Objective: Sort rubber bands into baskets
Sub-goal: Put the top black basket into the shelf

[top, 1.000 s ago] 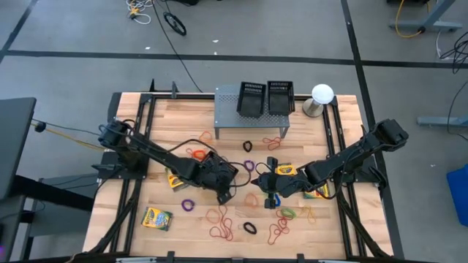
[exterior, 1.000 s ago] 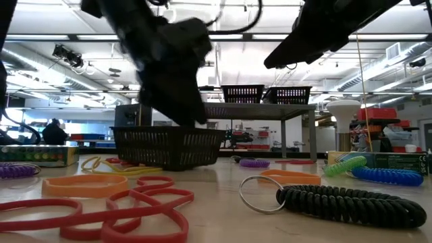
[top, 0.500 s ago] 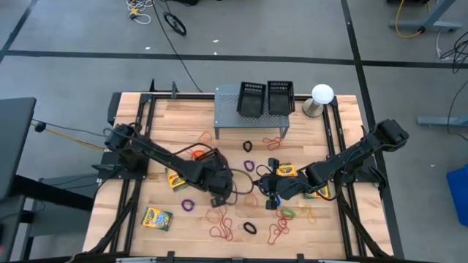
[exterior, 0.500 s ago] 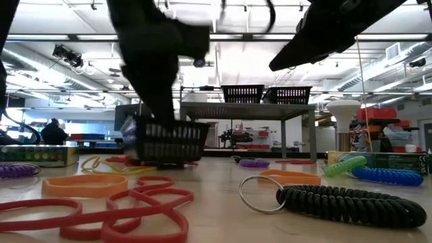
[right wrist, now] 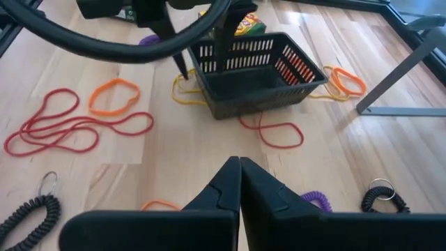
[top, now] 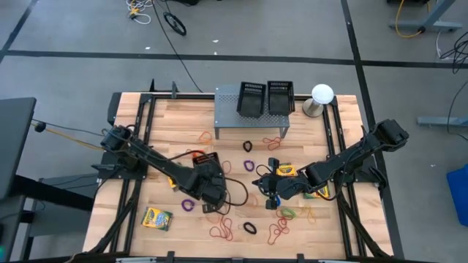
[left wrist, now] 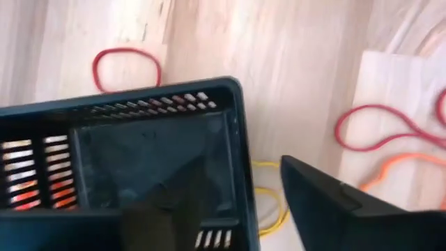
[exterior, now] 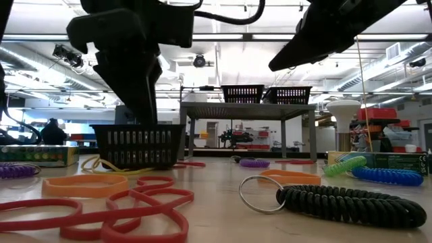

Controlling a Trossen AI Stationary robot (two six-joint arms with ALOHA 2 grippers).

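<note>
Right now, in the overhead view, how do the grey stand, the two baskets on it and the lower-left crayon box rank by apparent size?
1. Grey stand.
2. The two baskets on it, left and right: alike, so unranked. They sit raised, slightly nearer the camera.
3. Crayon box.

The high view looks down at a slant on the whole tabletop (top: 168, 117) from well above. The low view sits at tabletop height, facing level across it into the room. Each of the 2 wrist views looks close along its own arm. All 4 views share the black basket (top: 207, 165) (exterior: 138, 145) (left wrist: 150, 150) (right wrist: 254, 66).
</note>
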